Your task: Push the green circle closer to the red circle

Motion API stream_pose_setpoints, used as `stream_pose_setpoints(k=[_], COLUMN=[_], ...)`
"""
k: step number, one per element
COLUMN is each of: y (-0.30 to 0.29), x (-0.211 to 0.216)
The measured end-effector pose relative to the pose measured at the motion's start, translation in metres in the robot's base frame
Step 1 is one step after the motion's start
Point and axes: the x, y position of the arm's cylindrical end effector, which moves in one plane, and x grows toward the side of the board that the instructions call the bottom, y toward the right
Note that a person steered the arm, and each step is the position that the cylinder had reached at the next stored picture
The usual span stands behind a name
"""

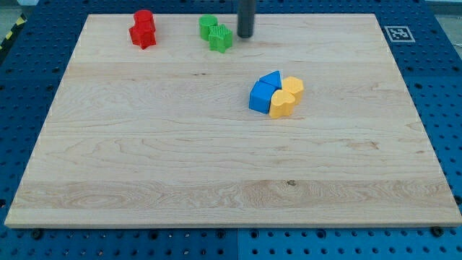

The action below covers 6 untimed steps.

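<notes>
The green circle (pixel 208 26) lies near the view's top, just left of centre, touching a green star (pixel 221 39) below and right of it. The red circle (pixel 144 19) lies at the top left, touching a red star (pixel 142 35) just below it. My tip (pixel 245 35) stands just to the right of the green star, a short way right of the green circle. The rod comes down from the view's top edge.
A cluster right of centre holds a blue triangle (pixel 271 79), a blue block (pixel 260 97) and two yellow blocks (pixel 292 87) (pixel 281 105), all touching. A marker tag (pixel 396 33) sits off the wooden board's (pixel 216 166) top right corner.
</notes>
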Motion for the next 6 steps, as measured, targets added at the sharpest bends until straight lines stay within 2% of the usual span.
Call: stream_pose_setpoints(k=[1,6], y=[-0.039,-0.086], x=[-0.008,0.002])
